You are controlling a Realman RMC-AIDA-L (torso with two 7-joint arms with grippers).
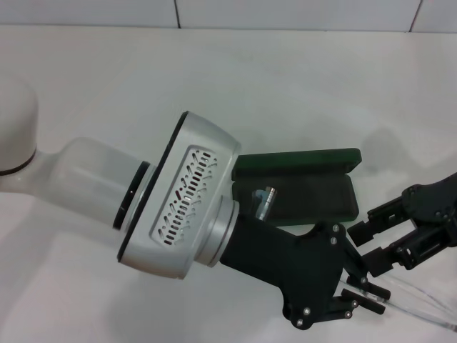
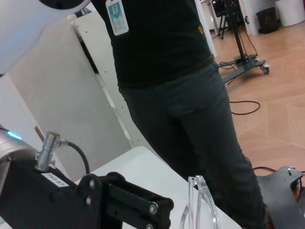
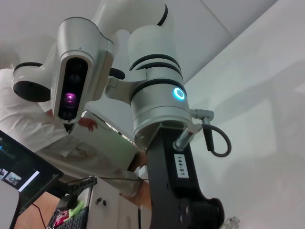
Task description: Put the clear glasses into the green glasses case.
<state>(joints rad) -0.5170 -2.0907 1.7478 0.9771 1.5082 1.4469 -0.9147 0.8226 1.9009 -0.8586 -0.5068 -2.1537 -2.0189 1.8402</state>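
Near the front edge of the tabletop, my left hand pinches one arm of the clear glasses beside my right hand, spread wide, and both face each other, the open green glasses case just behind.

I read one label clearly: a white sticker on the black wrist block of the left arm, seen from the right wrist camera, printed "144-01". In the left wrist view a similar white sticker sits on the other arm's black block, near the metal plug; its print is too blurred to read. A badge hangs on a person's dark shirt; I can make out no text on it.
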